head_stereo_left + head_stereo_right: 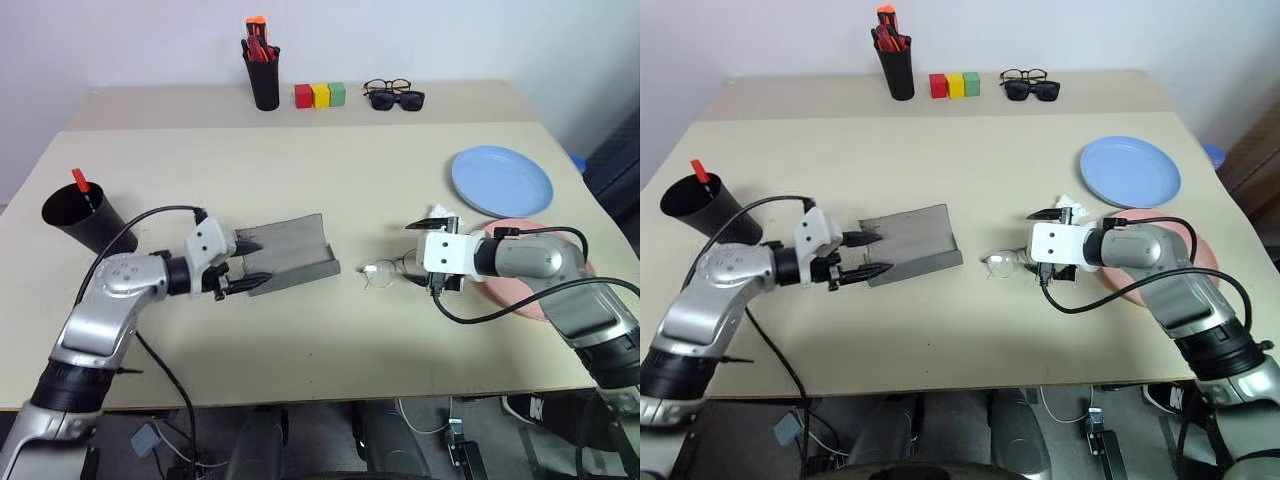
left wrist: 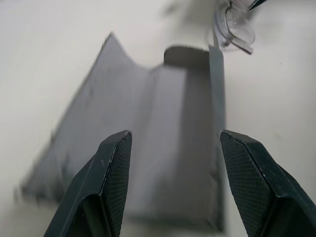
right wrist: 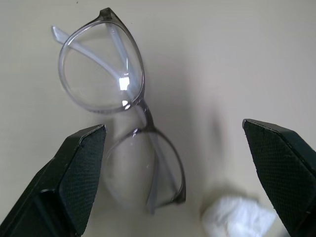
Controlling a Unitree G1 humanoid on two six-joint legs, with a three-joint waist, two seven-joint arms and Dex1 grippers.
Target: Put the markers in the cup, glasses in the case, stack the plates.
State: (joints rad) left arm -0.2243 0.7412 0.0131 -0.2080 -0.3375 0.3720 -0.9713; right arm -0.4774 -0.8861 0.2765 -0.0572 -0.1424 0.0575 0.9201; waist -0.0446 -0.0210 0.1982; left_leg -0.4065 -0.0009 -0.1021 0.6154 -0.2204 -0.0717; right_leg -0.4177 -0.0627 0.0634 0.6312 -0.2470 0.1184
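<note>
Right pincer (image 3: 180,173) gapes wide just above the wire-rimmed glasses (image 3: 118,106); left pincer (image 2: 173,182), fingers apart and holding nothing, points at the open grey case (image 1: 285,255) beside the glasses.

Before me stands a beige table (image 1: 330,180), made of two tops butted along a seam that runs from 9 to 3 o'clock. A plain white wall (image 1: 450,40) closes the scene at 12 o'clock. Dark floor (image 1: 520,430) and loose cables (image 1: 430,415) lie below the table's near edge at 6 o'clock.
</note>
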